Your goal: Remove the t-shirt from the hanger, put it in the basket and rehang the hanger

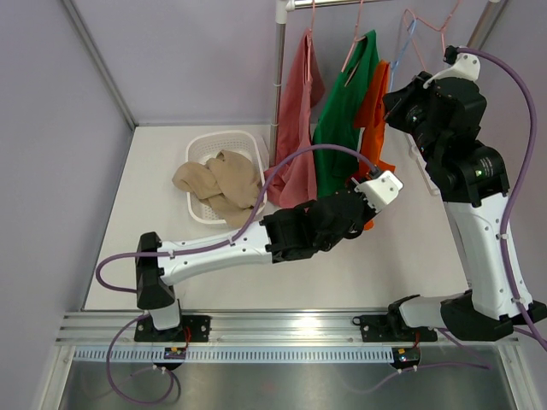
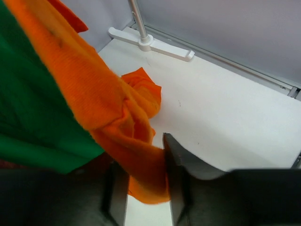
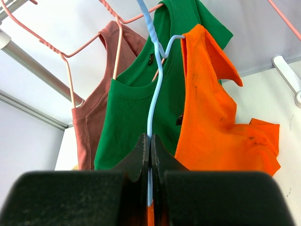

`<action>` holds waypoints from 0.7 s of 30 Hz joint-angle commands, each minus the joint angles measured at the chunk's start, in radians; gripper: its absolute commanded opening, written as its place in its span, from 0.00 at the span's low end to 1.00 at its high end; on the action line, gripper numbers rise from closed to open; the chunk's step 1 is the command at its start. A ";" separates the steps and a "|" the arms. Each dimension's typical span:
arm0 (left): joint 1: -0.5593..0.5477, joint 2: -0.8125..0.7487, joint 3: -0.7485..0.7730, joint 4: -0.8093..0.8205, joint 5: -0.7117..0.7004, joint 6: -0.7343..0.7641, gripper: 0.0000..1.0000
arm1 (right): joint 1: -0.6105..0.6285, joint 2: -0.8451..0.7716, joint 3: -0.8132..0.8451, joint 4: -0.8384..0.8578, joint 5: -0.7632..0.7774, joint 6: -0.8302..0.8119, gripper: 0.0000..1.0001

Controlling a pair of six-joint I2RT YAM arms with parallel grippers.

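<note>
Orange t-shirt (image 1: 373, 107): on blue hanger (image 3: 151, 94) at the rack (image 1: 277, 85), just right of green shirt (image 1: 338, 128), long axis vertical. Left gripper (image 2: 145, 186): low, pinched on bottom hem, cloth filling the gap. Right gripper (image 3: 150, 155): high, clamped on hanger wire. Shirt body up and away from left claw; probably needs a downward pull against the held hanger.

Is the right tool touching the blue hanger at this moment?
Touching. The right wrist view shows the thin wire of the blue hanger running down into the right tool, whose two fingers are shut on it with no gap on either side.
</note>
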State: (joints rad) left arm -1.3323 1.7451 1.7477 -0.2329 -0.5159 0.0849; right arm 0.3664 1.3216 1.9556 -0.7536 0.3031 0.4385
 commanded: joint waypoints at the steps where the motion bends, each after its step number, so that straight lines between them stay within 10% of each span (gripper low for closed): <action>1: -0.001 0.002 0.088 0.043 -0.019 0.012 0.16 | 0.012 -0.025 0.023 0.033 0.018 0.008 0.00; 4: -0.001 -0.024 0.092 0.018 -0.006 0.004 0.00 | 0.014 -0.013 0.025 0.036 0.034 -0.001 0.00; 21: -0.080 -0.449 -0.318 0.001 -0.062 -0.129 0.00 | -0.014 0.264 0.307 -0.023 0.140 -0.127 0.00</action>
State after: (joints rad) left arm -1.3949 1.3674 1.4853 -0.2737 -0.5587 0.0246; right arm 0.3702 1.5681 2.1597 -0.8200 0.3847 0.3576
